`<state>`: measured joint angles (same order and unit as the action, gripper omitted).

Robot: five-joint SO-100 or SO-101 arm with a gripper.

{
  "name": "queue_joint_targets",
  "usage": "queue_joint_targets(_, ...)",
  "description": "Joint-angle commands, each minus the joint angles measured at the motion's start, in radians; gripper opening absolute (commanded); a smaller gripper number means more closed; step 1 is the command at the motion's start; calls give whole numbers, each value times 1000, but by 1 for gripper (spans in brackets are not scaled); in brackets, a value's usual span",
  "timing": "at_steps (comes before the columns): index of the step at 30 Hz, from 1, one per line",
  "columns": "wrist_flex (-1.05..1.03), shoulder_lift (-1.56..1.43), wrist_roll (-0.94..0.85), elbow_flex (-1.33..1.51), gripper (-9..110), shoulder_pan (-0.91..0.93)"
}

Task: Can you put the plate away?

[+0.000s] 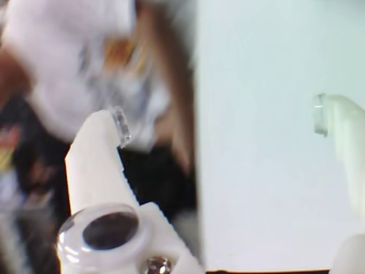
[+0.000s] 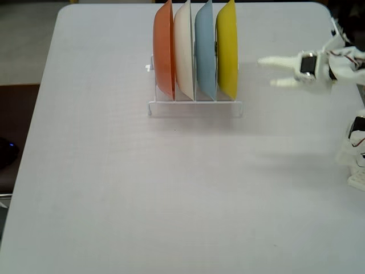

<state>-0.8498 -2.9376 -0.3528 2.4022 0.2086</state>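
White gripper fingers (image 1: 97, 165) fill the lower part of the wrist view, one thick finger at the left with a clear pad at its tip and the second at the far right edge, a wide gap between them and nothing in that gap. Behind them the view shows a pale, bare table (image 1: 262, 171) on the right and a blurred dark-and-white background on the left that cannot be made out. In the fixed view the gripper (image 2: 274, 71) hovers above the table (image 2: 114, 188), to the right of the rack (image 2: 194, 107) and apart from it, its two fingertips pointing left toward the rack, spread open and empty. The clear rack stands near the far edge of the table and holds four plates upright on edge, side by side in their own slots. The plate (image 2: 227, 48), bright yellow, sits in the rack's rightmost slot, the one closest to the gripper. Just left of it is the blue plate (image 2: 205, 51), then the white plate (image 2: 183, 50), and the orange plate (image 2: 163, 50) fills the rack's leftmost slot. The arm (image 2: 342, 63) enters from the right edge, well right of the rack, with its base (image 2: 356, 154) below it.
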Motion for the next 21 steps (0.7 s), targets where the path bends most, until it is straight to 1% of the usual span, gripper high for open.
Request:
queue_joint_targets(1,8,-117,117,89,40,-192)
queue_joint_targets(5,44,-206,196,209,38,-342)
queue_joint_targets(8,71,-290,227,307,35,-394)
queue_joint_targets(10,98,-342,229,373,30,-411)
queue_joint_targets(11,107,-365,238,405,29,-414)
queue_joint_targets(15,169,-371,259,499,17,-403)
queue_joint_targets(18,222,-371,204,548,5,-373)
queue_joint_targets(20,236,-371,181,569,0,-350)
queue_joint_targets(21,235,-371,175,574,0,-341)
